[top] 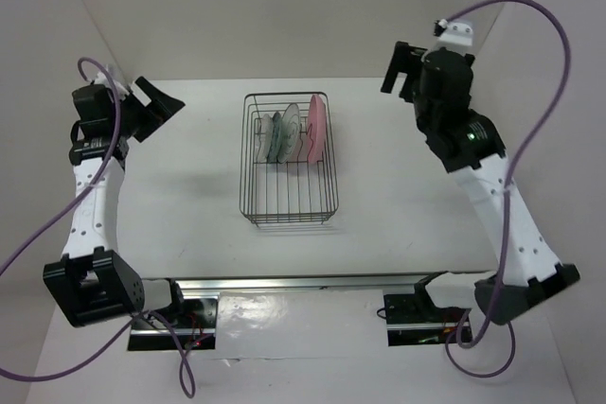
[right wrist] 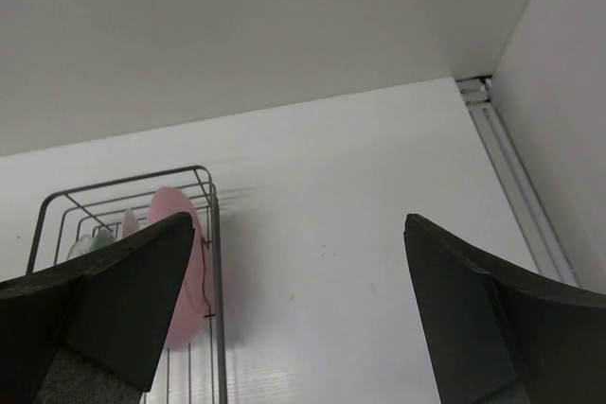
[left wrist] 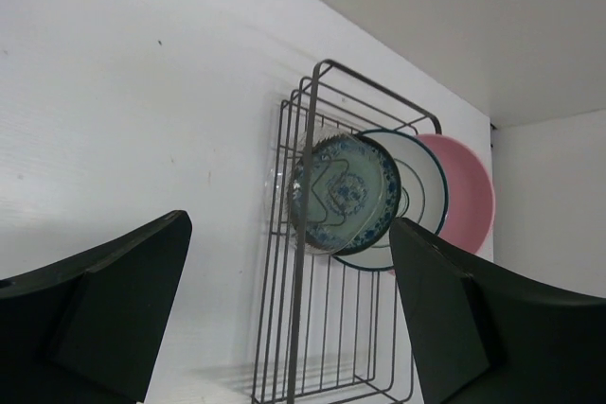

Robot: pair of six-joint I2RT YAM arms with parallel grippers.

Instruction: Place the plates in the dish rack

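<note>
The dark wire dish rack (top: 289,177) stands mid-table. Several plates stand upright in its far half. The pink plate (top: 317,125) is rightmost. The glass plate with the dark rim (top: 293,128), the teal-blue patterned plate (top: 277,136) and a small clear plate (top: 263,142) stand to its left. The left wrist view shows the patterned plate (left wrist: 346,196), the rimmed plate (left wrist: 421,186), the pink plate (left wrist: 469,201) and the rack (left wrist: 303,328). My left gripper (top: 159,96) is open and empty, left of the rack. My right gripper (top: 398,68) is open and empty, raised at the far right.
White walls close in the table on the back and both sides. The right wrist view shows the rack's corner (right wrist: 213,262), the pink plate (right wrist: 185,272) and bare white table to the right. The rack's near half holds nothing.
</note>
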